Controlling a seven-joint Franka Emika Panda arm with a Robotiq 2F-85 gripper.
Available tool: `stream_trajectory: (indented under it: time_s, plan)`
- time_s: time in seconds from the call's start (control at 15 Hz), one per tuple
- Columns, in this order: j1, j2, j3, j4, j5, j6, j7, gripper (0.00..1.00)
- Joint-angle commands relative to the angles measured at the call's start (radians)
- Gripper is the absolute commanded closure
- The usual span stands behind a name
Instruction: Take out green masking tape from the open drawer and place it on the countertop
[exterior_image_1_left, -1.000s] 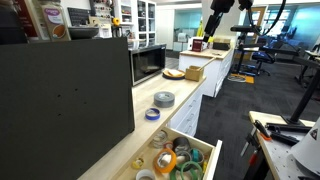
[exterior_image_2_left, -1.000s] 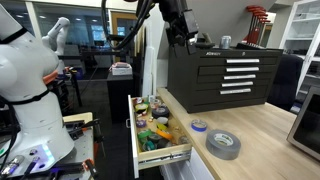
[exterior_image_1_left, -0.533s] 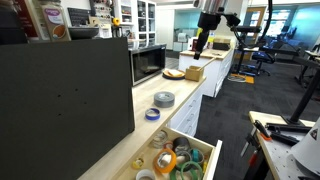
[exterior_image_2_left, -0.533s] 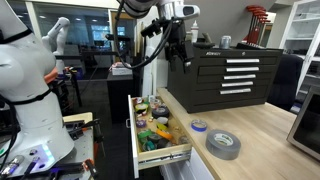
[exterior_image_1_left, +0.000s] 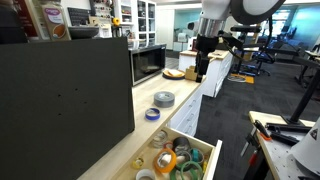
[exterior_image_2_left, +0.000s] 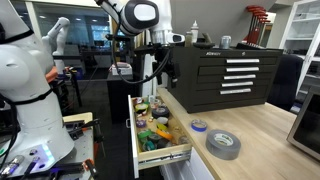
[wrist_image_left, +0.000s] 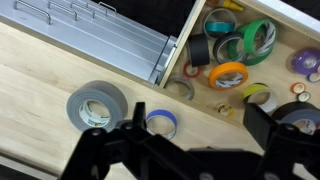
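The green masking tape (wrist_image_left: 258, 40) lies on its side in the open drawer (wrist_image_left: 283, 22), next to a black roll (wrist_image_left: 200, 50) and above an orange roll (wrist_image_left: 228, 75). The drawer also shows in both exterior views (exterior_image_1_left: 210, 160) (exterior_image_2_left: 138, 128), full of tape rolls. My gripper (wrist_image_left: 200, 125) is open and empty. It hangs well above the countertop's edge, beside the drawer, with the green tape ahead of the fingers. It also shows in both exterior views (exterior_image_1_left: 200, 72) (exterior_image_2_left: 160, 70), pointing down.
A grey duct tape roll (wrist_image_left: 97, 105) and a small blue roll (wrist_image_left: 160, 122) lie on the wooden countertop (wrist_image_left: 60, 70). A microwave (exterior_image_1_left: 148, 62) stands further along the counter. A black tool chest (exterior_image_2_left: 225, 75) stands at the counter's end. A white robot (exterior_image_2_left: 25, 70) stands beside the drawer.
The arm has come down and moved closer to the drawer along the counter. The gripper stays open and empty. The tape rolls have not moved.
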Motion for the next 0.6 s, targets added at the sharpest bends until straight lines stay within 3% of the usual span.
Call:
stream_trajectory:
  time_s: [0.0, 0.53]
  plan:
    - [0.004, 0.000, 0.005, -0.008, 0.000, -0.002, -0.003, 0.00]
    - [0.016, 0.000, 0.015, -0.042, 0.002, 0.036, -0.005, 0.00]
